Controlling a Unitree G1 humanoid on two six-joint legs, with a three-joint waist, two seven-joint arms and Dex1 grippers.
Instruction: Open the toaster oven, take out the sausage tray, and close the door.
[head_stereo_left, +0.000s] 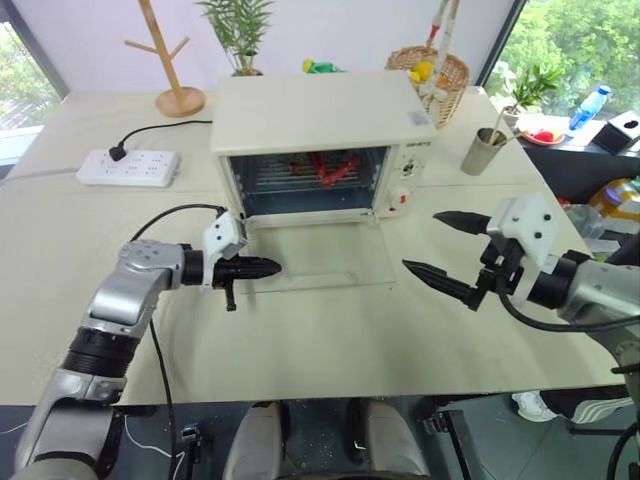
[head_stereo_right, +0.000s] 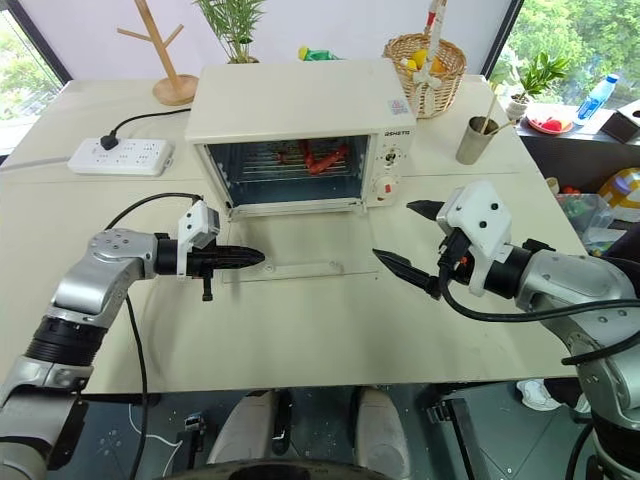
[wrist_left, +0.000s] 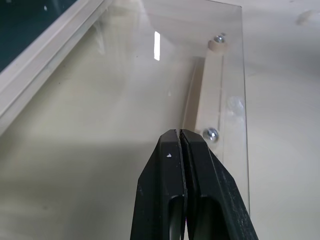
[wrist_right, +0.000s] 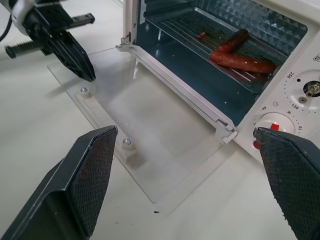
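The cream-white toaster oven (head_stereo_left: 320, 115) stands at mid-table with its glass door (head_stereo_left: 325, 255) folded down flat on the tabletop. Inside, the sausage tray (wrist_right: 192, 25) sits on the rack with red sausages (wrist_right: 240, 56) on it. My left gripper (head_stereo_left: 274, 267) is shut and empty. It points right over the door's front left corner, close to the end of the white handle (wrist_left: 207, 95); I cannot tell whether it touches. My right gripper (head_stereo_left: 421, 240) is wide open and empty, hanging just past the door's right edge and facing the oven opening.
A white power strip (head_stereo_left: 128, 167) with a black cable lies at the left. Behind the oven stand a wooden rack (head_stereo_left: 170, 60) and a plant. A wicker basket (head_stereo_left: 430, 70) and a metal cup (head_stereo_left: 485, 150) stand at the right rear.
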